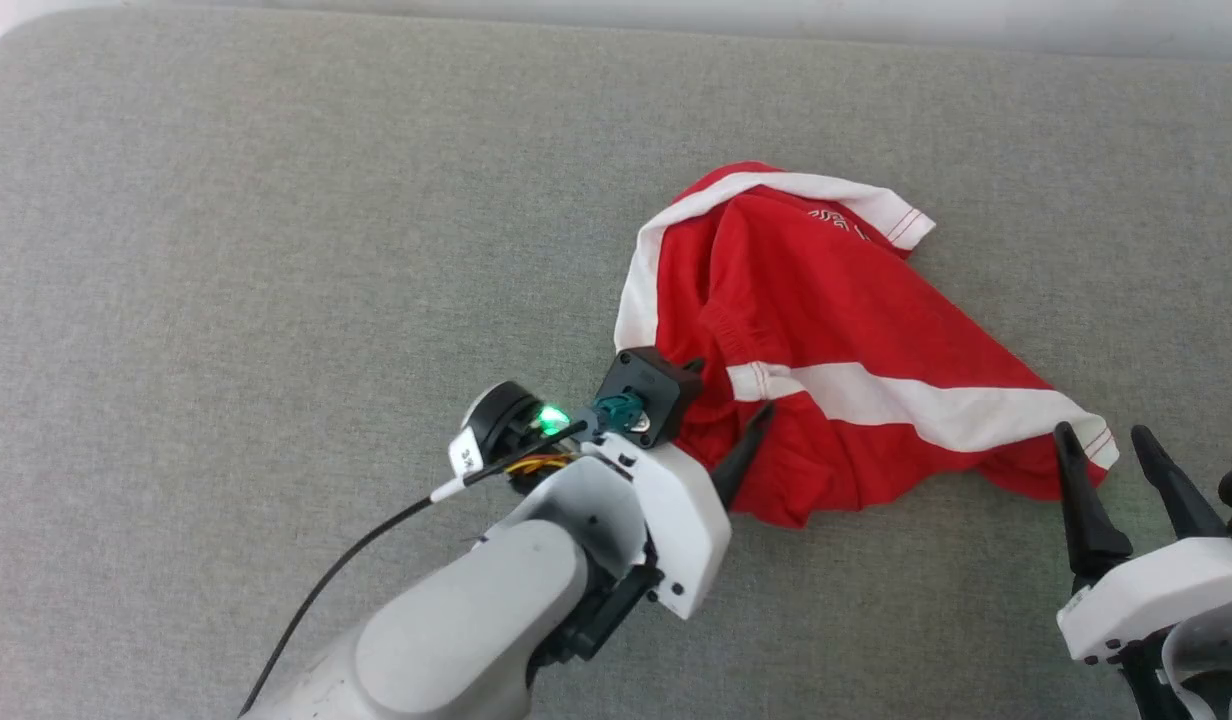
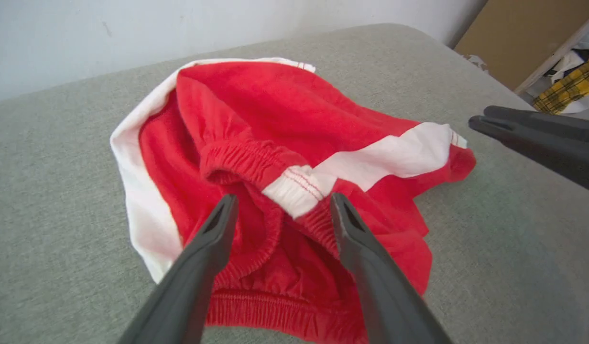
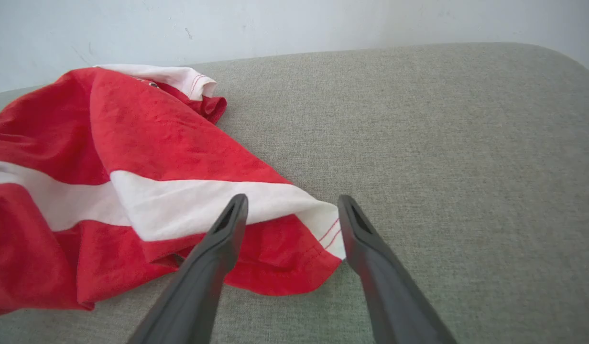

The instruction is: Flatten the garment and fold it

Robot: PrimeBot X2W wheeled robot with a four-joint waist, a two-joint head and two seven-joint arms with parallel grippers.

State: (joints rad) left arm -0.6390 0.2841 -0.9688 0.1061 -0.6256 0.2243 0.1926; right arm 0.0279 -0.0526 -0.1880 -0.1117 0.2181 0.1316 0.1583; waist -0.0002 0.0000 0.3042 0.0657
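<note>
Presently the garment [image 1: 826, 330] is seen crumpled in a heap on the grey padded surface [image 1: 276, 200], right of centre in the head view. One white side stripe [image 1: 916, 400] runs across its top, and the gathered waistband [image 2: 246, 162] is turned towards the left arm. The left pincer [image 2: 283, 198] is held spread wide over that waistband, with nothing pinched between its fingers. The right pincer [image 3: 292, 199] is likewise spread, poised at the hem corner [image 3: 323, 229] of one leg, with nothing gripped.

The flattening step appears to be in hand. It would be done best if a single layer of waistband were taken on the left, since two thicknesses seem to be bunched there, though how many layers lie under the fingers cannot be told for sure. On the right, the hem corner should be pinched at its stitched edge. The two holds should then be drawn apart low over the surface, so that the cloth is stretched and not lifted into a fresh fold.
</note>
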